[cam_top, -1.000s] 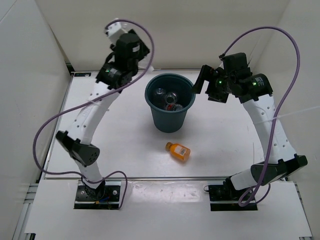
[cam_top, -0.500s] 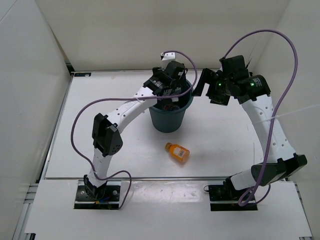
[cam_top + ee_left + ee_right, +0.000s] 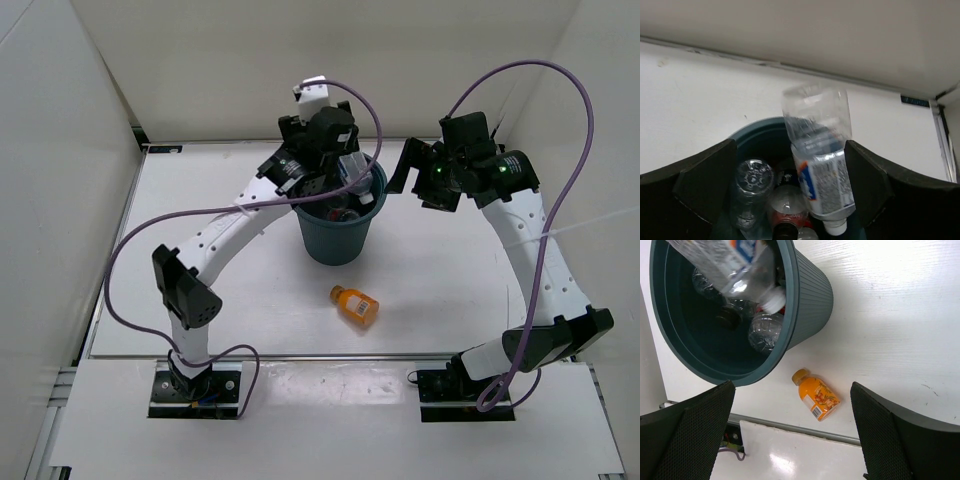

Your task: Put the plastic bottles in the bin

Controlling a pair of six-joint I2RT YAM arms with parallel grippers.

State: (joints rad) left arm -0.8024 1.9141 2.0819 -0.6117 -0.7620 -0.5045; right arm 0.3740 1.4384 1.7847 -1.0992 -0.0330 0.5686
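The dark teal bin [image 3: 335,240] stands mid-table. My left gripper [image 3: 322,136] hovers over its mouth, open. In the left wrist view a clear bottle [image 3: 821,165] with a white cap hangs cap-down between the spread fingers [image 3: 705,185], near the right one, dropping into the bin [image 3: 757,131]. Another clear bottle [image 3: 754,176] and a red-labelled one [image 3: 787,212] lie inside. The short orange bottle [image 3: 357,304] lies on its side on the table in front of the bin. My right gripper [image 3: 408,166] is open and empty, right of the rim; its view shows the orange bottle [image 3: 817,398] and the bin [image 3: 807,295].
White walls close in the table at the back and both sides. A metal rail [image 3: 790,429] runs along the table's near edge. Purple cables loop above both arms.
My left arm swung from the back left to over the bin and its gripper opened, letting go of the clear bottle. The right arm and the orange bottle stayed put.
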